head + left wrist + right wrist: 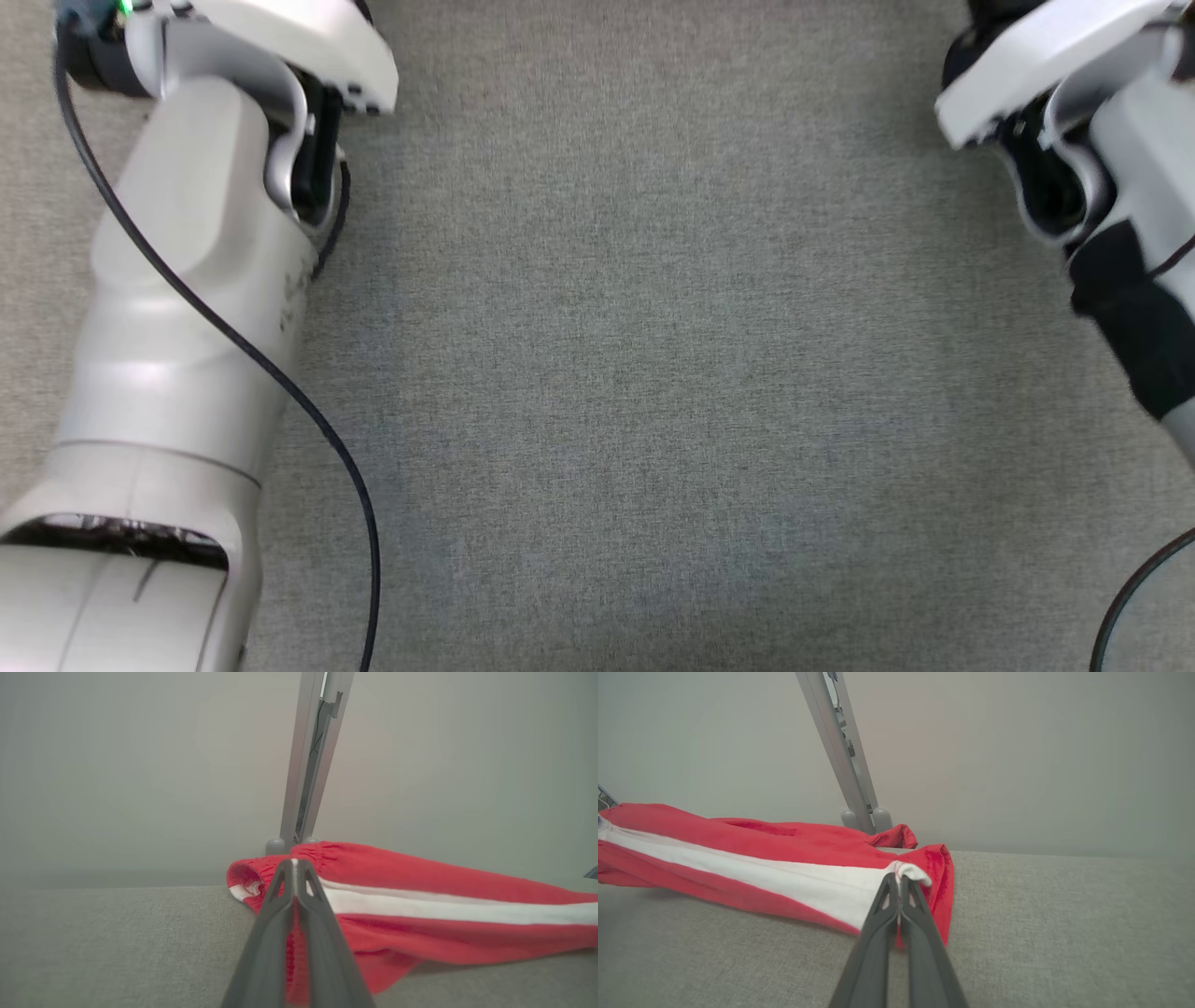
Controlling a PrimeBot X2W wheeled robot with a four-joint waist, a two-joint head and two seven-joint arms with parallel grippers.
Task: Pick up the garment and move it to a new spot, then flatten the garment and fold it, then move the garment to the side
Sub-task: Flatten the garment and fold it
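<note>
The garment (420, 905) is red with a broad white stripe and lies stretched out on the grey fabric surface (117, 942). In the left wrist view my left gripper (294, 861) is shut on the gathered waistband end, and red cloth shows between its fingers. In the right wrist view my right gripper (900, 877) is shut on the other end of the garment (761, 858), pinching a white fold at the stripe's tip. The garment runs rightward from the left gripper and leftward from the right one.
A grey metal post (308, 765) rises behind the garment against a pale wall; it also stands in the right wrist view as the post (840, 751). The head view has my left forearm (177, 327), right forearm (1130, 187) and a black cable (308, 420) over grey surface (653, 373).
</note>
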